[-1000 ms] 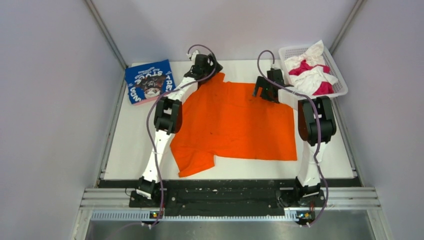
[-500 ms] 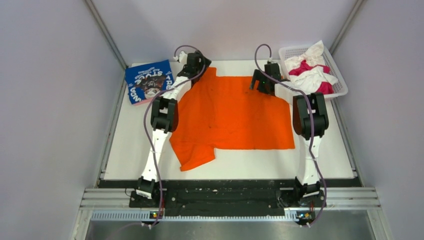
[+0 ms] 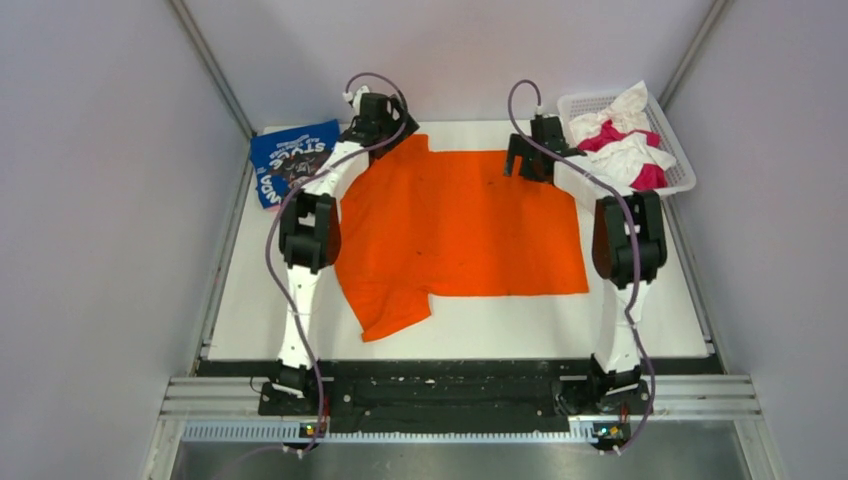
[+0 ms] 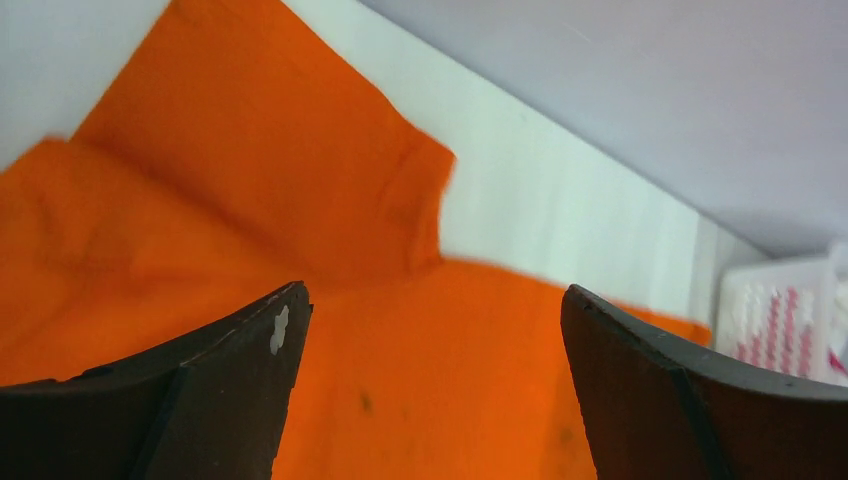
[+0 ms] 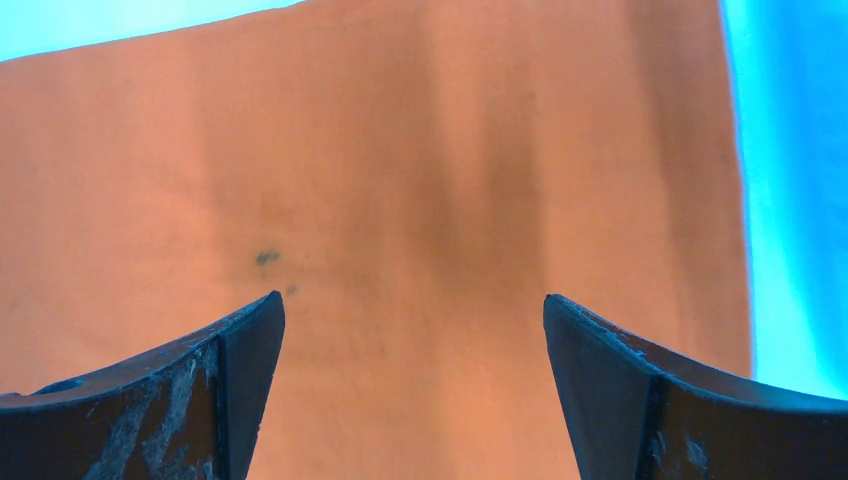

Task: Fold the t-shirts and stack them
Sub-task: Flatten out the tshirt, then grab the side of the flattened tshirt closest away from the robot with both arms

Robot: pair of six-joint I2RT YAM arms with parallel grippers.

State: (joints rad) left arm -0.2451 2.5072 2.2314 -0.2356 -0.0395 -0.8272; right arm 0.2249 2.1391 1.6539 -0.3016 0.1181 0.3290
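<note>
A bright orange t-shirt (image 3: 460, 225) lies spread flat on the white table, with one sleeve spread out at the near left (image 3: 390, 312). My left gripper (image 3: 385, 125) hovers open over its far left corner, and the far sleeve (image 4: 300, 180) shows ahead of the left gripper (image 4: 435, 300). My right gripper (image 3: 528, 168) stands open above the far right edge. Only orange cloth (image 5: 420, 180) shows between the fingers of the right gripper (image 5: 412, 305). A folded blue t-shirt (image 3: 290, 160) with white lettering lies at the back left. White and magenta t-shirts (image 3: 625, 140) are crumpled in the basket.
A white lattice basket (image 3: 683, 178) stands at the back right corner, also seen in the left wrist view as the basket (image 4: 780, 320). Grey walls close in the table on three sides. A black rail (image 3: 450, 385) with both arm bases runs along the near edge.
Both arms have reached further toward the back of the table, the left one also shifting left. The orange shirt's far edge has moved back and now lies straighter and flatter.
</note>
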